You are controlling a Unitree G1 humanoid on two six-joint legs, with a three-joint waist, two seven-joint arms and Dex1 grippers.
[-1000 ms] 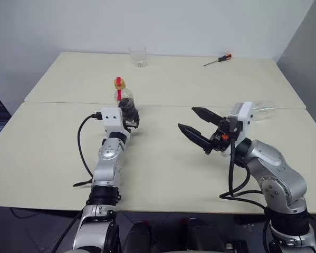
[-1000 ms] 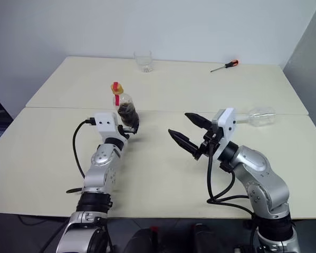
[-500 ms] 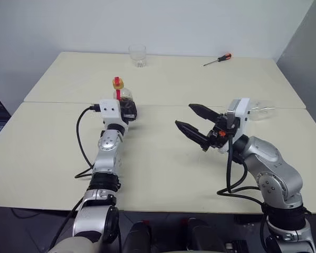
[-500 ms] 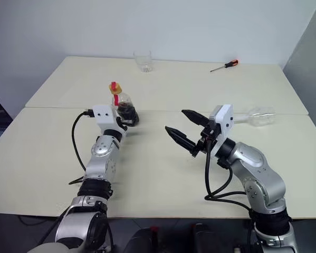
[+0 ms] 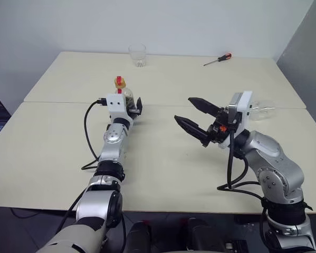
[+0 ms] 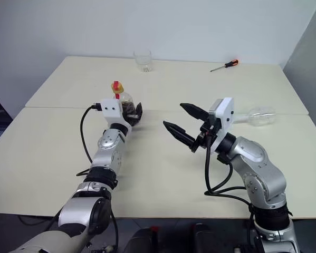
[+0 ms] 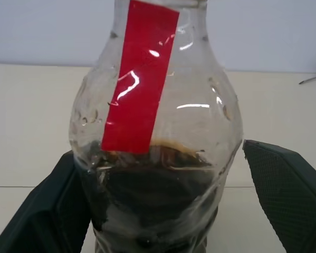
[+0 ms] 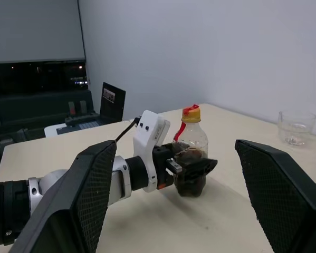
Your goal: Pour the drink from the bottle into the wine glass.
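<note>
since a second ago the left gripper has reached forward around the bottle on the table. left wrist: jaws wide, flanking it (drink low). right gripper spread, empty; wine glass lies behind.

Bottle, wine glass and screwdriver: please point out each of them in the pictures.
bottle (image 7: 158, 158): left wrist view, on its clear body above the dark drink.
wine glass (image 6: 260, 117): right eye view, on its bowl, lying on its side on the table.
screwdriver (image 5: 226, 56): left eye view, on its red handle.
</note>
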